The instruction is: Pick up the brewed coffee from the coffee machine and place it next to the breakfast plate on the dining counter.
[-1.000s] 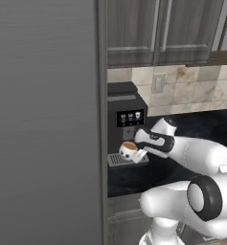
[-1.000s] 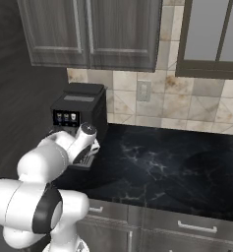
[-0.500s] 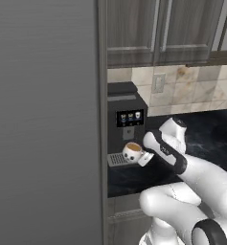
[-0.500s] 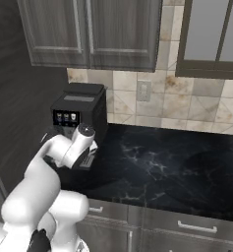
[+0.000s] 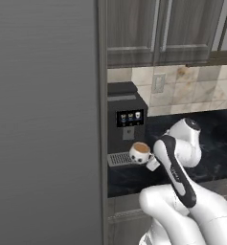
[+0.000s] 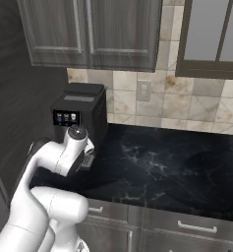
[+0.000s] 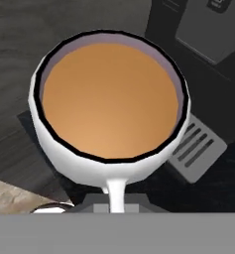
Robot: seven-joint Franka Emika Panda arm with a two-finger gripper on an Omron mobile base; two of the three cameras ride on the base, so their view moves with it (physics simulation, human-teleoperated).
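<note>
The brewed coffee (image 5: 140, 153) is a small white mug of light brown coffee, held just off the silver drip tray (image 5: 119, 159) of the black coffee machine (image 5: 126, 119). My gripper (image 5: 151, 163) is shut on the mug's side handle from the right. In the hand view the brewed coffee (image 7: 109, 109) looms close, its handle (image 7: 115, 191) pinched in my gripper (image 7: 115, 202), with the drip tray (image 7: 196, 146) and coffee machine (image 7: 203, 30) behind. In the right base view my arm hides the mug in front of the coffee machine (image 6: 81, 113). The breakfast plate and dining counter are out of view.
A tall grey panel (image 5: 43, 119) walls off the left, right beside the machine. Dark upper cabinets (image 5: 153, 28) hang above. A black marble counter (image 6: 177, 167) stretches to the right under a tiled backsplash with a wall outlet (image 6: 144, 91).
The mug has moved a little right and away from the machine's spout, still in my shut gripper. My arm has folded back, its elbow swinging down toward the base.
</note>
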